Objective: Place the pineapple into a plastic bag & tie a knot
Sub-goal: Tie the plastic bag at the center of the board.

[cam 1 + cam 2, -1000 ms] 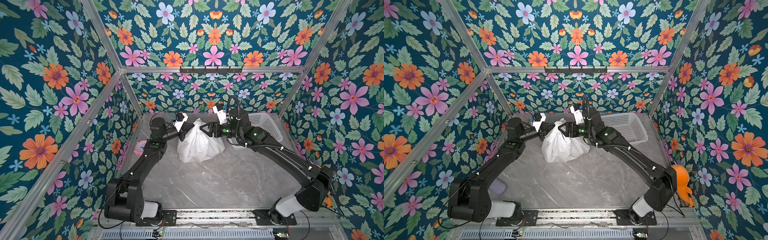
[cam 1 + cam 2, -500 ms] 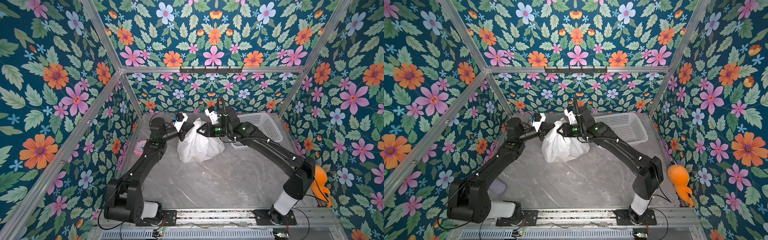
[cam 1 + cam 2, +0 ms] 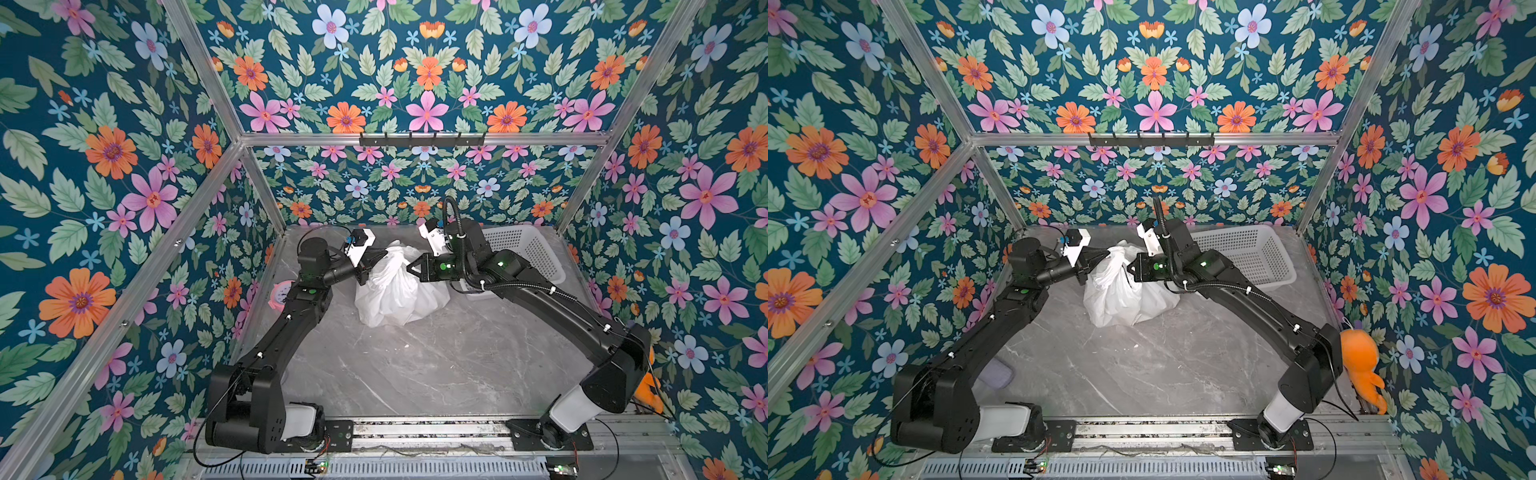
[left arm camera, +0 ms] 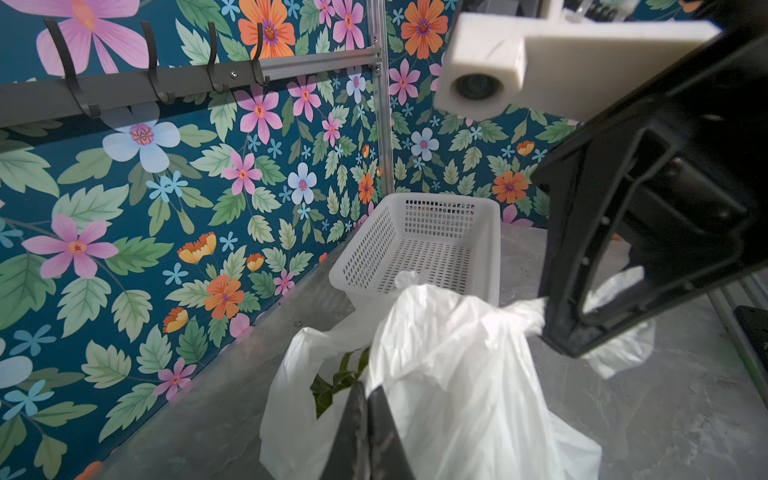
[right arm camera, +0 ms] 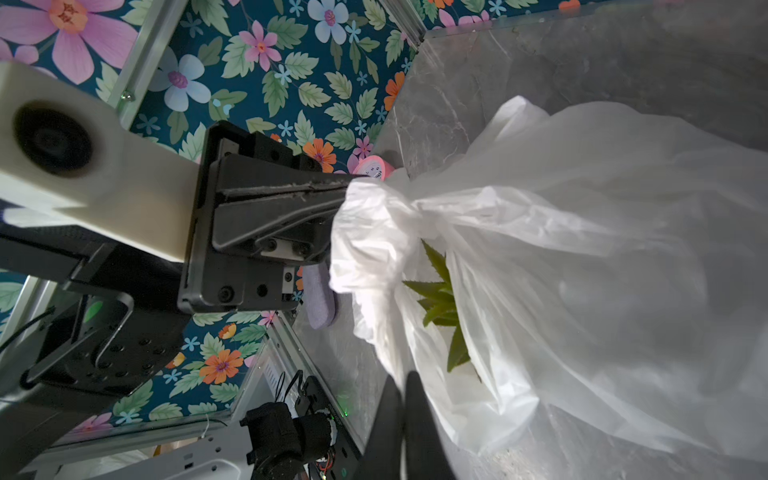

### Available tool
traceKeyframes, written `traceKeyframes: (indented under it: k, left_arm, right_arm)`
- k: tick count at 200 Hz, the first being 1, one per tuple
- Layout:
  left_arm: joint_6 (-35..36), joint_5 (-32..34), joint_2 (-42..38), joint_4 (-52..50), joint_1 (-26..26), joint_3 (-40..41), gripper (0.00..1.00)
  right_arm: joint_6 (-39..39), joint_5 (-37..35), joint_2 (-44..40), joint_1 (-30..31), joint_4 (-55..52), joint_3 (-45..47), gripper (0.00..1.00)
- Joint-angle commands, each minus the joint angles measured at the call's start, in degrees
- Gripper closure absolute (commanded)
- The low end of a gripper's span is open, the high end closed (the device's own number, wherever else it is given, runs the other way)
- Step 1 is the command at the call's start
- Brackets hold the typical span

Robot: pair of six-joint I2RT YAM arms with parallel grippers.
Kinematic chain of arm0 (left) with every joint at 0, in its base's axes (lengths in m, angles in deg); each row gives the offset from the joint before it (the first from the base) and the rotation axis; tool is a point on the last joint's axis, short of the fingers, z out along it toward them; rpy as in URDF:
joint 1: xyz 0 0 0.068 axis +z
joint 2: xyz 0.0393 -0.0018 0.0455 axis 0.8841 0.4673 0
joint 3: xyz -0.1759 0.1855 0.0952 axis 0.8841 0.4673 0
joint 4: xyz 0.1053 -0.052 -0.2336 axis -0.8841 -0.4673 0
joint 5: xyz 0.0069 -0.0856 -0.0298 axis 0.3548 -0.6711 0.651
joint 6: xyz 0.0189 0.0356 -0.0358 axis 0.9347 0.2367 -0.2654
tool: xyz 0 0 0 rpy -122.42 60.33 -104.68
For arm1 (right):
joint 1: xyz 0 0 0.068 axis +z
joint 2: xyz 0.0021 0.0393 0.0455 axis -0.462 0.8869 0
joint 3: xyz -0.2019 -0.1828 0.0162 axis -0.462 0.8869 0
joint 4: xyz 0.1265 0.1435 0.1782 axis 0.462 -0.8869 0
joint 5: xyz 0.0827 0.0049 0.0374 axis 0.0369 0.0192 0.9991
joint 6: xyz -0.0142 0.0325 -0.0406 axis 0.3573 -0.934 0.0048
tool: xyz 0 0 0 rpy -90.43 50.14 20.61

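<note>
The white plastic bag (image 3: 399, 291) (image 3: 1125, 297) stands at the back middle of the grey table. The pineapple is inside it; only its green leaves (image 4: 338, 376) (image 5: 440, 299) show through the gap at the mouth. My left gripper (image 3: 374, 261) (image 4: 368, 392) is shut on bunched plastic at the bag's left top edge (image 5: 374, 203). My right gripper (image 3: 409, 266) (image 5: 403, 380) is shut on the bag's right handle strap (image 4: 528, 311), whose end hangs past the fingers. Whether the bunch is a knot I cannot tell.
A white perforated basket (image 3: 528, 253) (image 4: 419, 245) stands behind the right arm at the back right. A pink clock lies by the left wall, with a purple pad (image 3: 996, 372) nearer the front. An orange plush (image 3: 1360, 365) hangs at the right edge. A hook rail (image 3: 422, 139) crosses the back wall.
The right gripper reached in to the bag's top, shut on the right handle strap, and its arm swung back out to the right. The left gripper kept its hold.
</note>
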Motion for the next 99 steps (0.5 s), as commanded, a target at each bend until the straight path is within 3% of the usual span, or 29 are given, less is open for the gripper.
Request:
traceKeyframes:
  k: [1, 64, 99]
  left_arm:
    - [1.1, 2.6, -0.6, 0.3, 0.6, 0.4, 1.0]
    - [4.6, 6.7, -2.8, -4.3, 2.0, 1.7, 1.0]
    - [7.7, 4.5, -3.2, -10.9, 2.3, -0.3, 1.0]
  right_arm:
    - [1.1, -2.5, -0.5, 0.0, -4.4, 0.9, 1.0]
    - [1.8, -9.4, -1.7, -0.3, -6.7, 3.8, 1.0]
    - [1.8, -9.2, -1.4, -0.3, -6.4, 4.0, 1.0]
